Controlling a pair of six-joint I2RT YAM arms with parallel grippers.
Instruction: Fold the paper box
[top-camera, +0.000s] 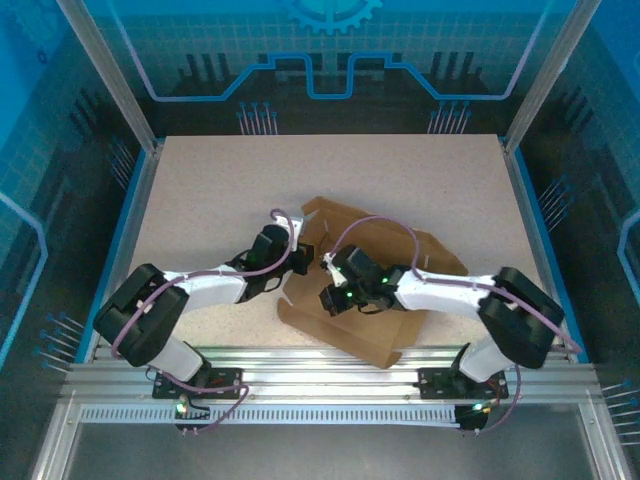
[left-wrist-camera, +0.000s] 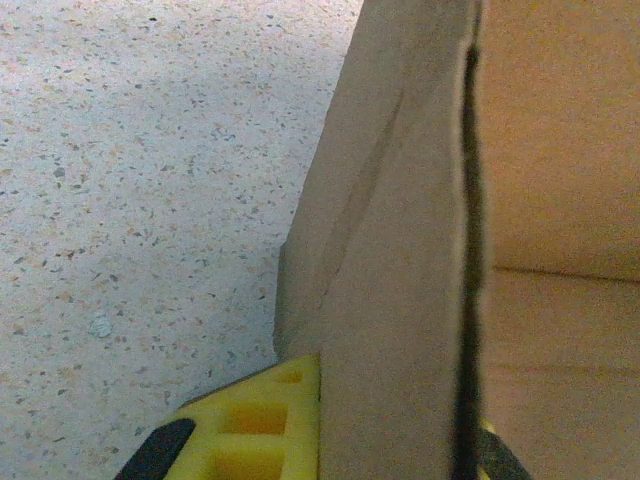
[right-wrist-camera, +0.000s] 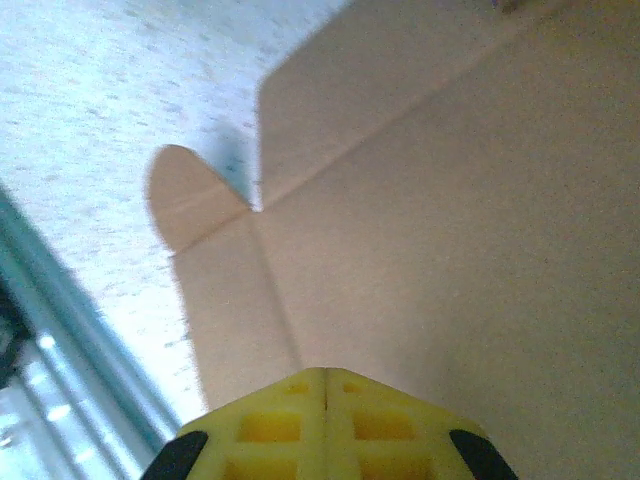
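Note:
The paper box (top-camera: 370, 335), plain brown cardboard, lies partly unfolded on the table between the two arms. My left gripper (top-camera: 303, 255) is at its left edge, shut on an upright panel of the paper box (left-wrist-camera: 400, 250). That panel stands between the yellow fingers (left-wrist-camera: 260, 420). My right gripper (top-camera: 328, 300) is over the box's near-left part. Its yellow fingers (right-wrist-camera: 325, 385) are shut together with nothing between them, tips just above or on a flat panel (right-wrist-camera: 450, 230). A rounded tab (right-wrist-camera: 185, 195) sticks out at that panel's far corner.
The speckled table (top-camera: 200, 200) has free room at the back and on the left. A metal rail (top-camera: 320, 365) runs along the near edge, just below the box. Blue frame walls (top-camera: 125, 230) bound the sides.

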